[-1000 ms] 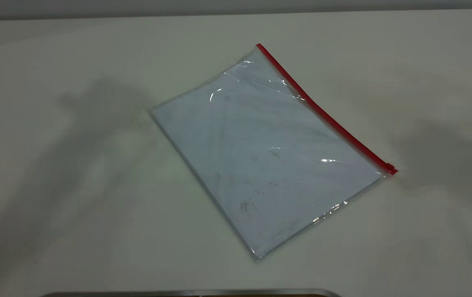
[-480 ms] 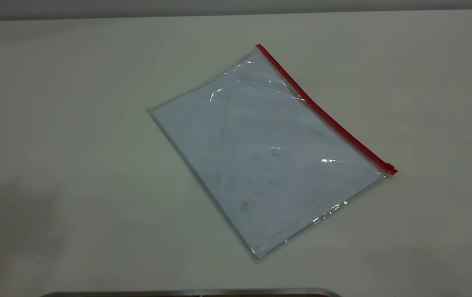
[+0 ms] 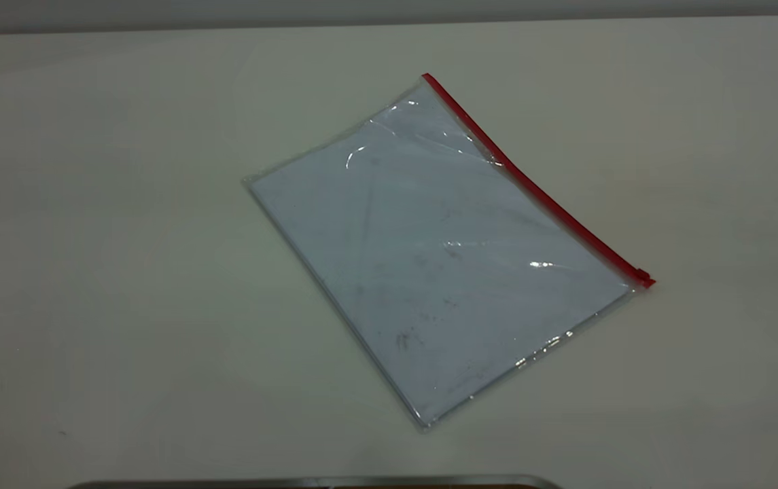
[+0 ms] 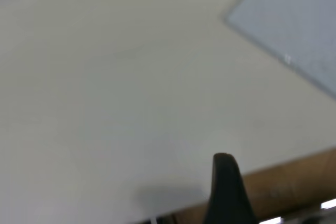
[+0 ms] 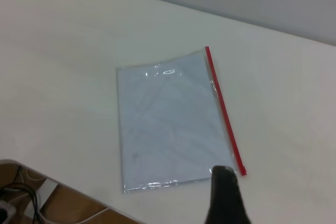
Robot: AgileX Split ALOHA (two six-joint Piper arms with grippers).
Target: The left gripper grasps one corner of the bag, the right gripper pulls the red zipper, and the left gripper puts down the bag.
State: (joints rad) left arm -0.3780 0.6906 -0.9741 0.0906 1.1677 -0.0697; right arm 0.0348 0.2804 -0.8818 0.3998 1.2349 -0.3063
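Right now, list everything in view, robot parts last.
bag: one, clear plastic over pale blue-white sheets, lying flat and askew mid-table.
red zipper: one, bright red, along the bag's long edge toward the right arm's side, slider at its near end.
table: one, off-white, under the bag.
left gripper: one, black, over the table's edge, away from the bag.
right gripper: one, black, above the table, on the zipper slider's side.

one bag (image 3: 439, 258), two claws (image 4: 226, 182)
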